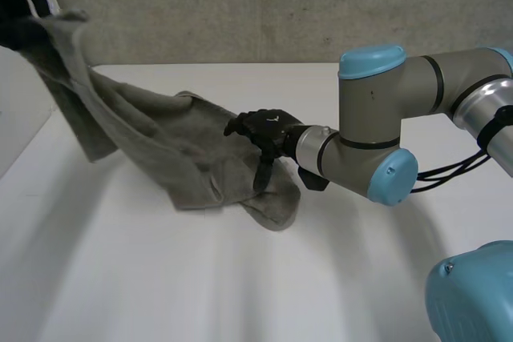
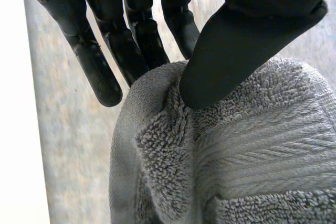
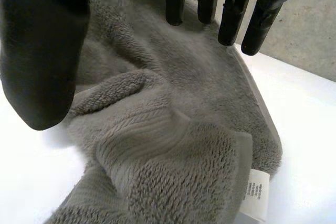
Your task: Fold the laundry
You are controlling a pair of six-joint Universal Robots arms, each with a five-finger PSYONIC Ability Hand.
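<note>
Since the towel (image 1: 160, 142) is soft, floppy terry, it droops from a pinch in the left hand (image 2: 236, 51) onto the table (image 1: 200, 278). The right hand (image 1: 268, 130) is over it, fingers loose, holding nothing. A hem corner looks like the best grab.

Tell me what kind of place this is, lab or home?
Probably a robotics lab or test cell, not a home: bare concrete wall, plain white table, and a robot arm working one grey towel.
</note>
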